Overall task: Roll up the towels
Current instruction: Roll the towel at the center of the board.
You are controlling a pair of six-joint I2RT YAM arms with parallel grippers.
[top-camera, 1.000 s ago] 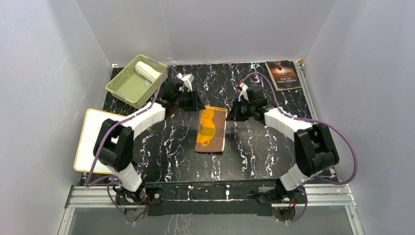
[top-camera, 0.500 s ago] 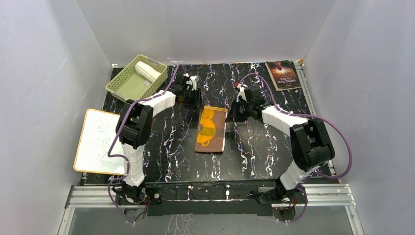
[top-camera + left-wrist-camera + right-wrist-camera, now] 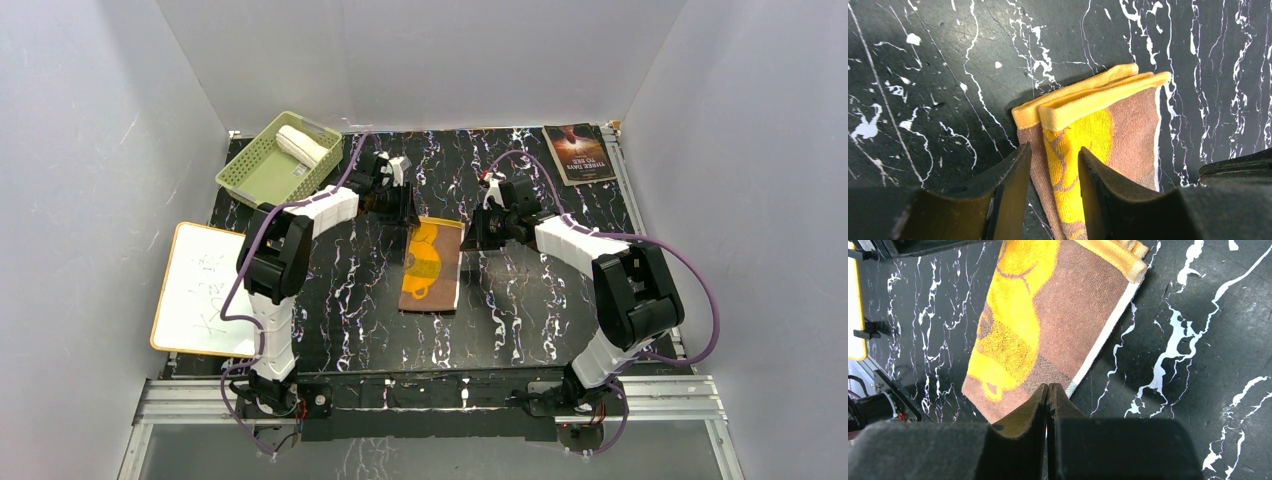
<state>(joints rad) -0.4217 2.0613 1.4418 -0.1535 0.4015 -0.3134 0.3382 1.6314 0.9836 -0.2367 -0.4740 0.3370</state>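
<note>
Though the overhead view hides their jaws, at the wrists we see the left gripper (image 3: 1054,152) parted over the mustard towel (image 3: 1128,125), the right gripper (image 3: 1048,387) closed.

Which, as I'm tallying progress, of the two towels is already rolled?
The cream-white towel, lying in the green basket: it is wound into a short cylinder. The mustard-yellow towel lies flat and unrolled, only folded.

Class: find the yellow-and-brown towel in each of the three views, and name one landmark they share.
Top view: towel at the centre of the picture, lying flat.
Left wrist: towel mid-frame, folded end just beyond the left claw.
Right wrist: towel upper left, running to centre.
Shared landmark: the black table with white veins.
</note>
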